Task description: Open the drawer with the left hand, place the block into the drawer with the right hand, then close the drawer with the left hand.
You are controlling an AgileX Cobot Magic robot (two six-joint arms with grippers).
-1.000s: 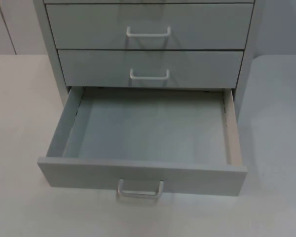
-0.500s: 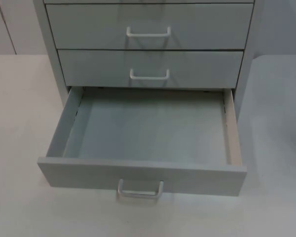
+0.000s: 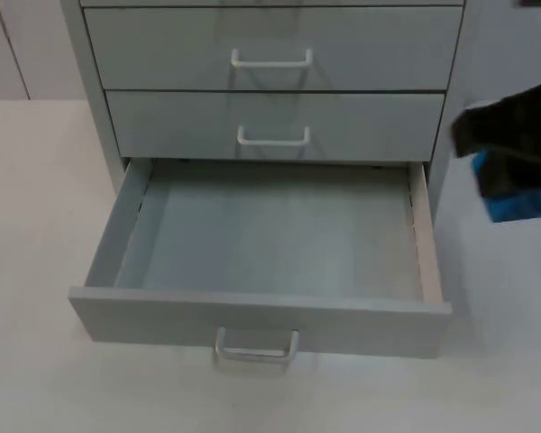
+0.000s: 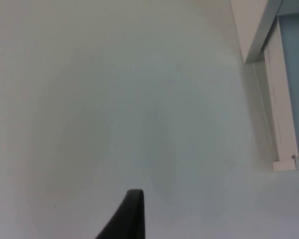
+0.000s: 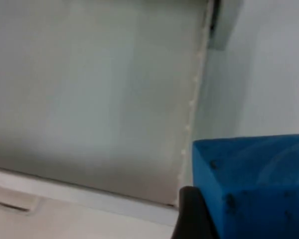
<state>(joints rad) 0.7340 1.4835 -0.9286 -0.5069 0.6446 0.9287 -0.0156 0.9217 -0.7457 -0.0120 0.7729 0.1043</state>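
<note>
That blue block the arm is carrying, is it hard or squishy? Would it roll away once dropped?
The blue block looks like pitted foam, so probably light and slightly squashy. Its flat faces and corners suggest it won't roll. The right gripper seems to carry it easily.

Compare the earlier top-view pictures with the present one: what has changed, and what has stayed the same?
The right pincer has come in from the right side, beside the cabinet, shut on a blue block. The bottom drawer stays pulled open with nothing in it; the two upper drawers stay shut. The left pincer waits over bare table.
</note>
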